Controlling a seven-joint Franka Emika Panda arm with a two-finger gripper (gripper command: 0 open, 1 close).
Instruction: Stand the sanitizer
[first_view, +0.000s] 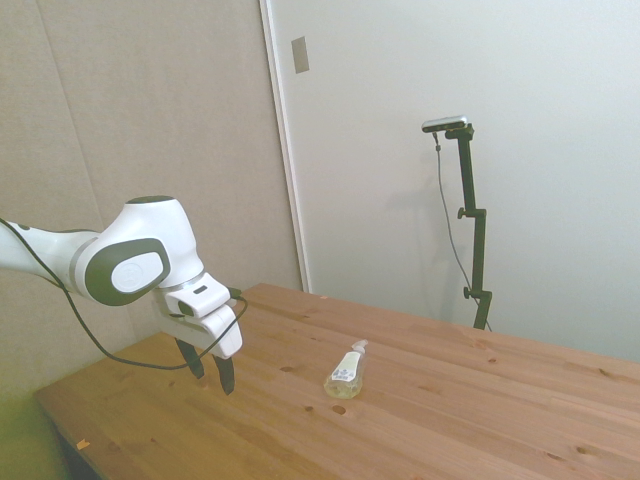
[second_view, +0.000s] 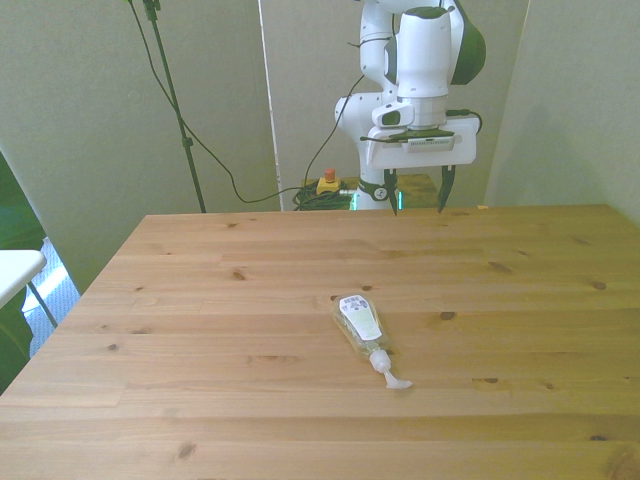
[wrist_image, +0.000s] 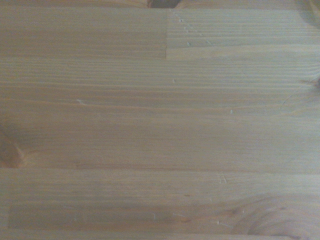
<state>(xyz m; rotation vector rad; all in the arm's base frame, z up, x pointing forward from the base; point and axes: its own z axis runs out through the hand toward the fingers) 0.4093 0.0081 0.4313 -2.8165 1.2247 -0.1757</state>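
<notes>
Pale walls and a white door frame are backing the wooden tabletop (second_view: 200, 300), whose knotted pine planks are filling the blurred wrist view (wrist_image: 160, 125). Above the tabletop's far edge the gripper (second_view: 418, 190) is hanging with its dark jaws spread wide, holding nothing and touching nothing. Well apart from the gripper, near the tabletop's middle, the sanitizer (second_view: 362, 328) is lying flat on its side: a slim clear bottle of yellowish liquid, white label facing up, white pump top (second_view: 395, 380) pointing away from the gripper.
</notes>
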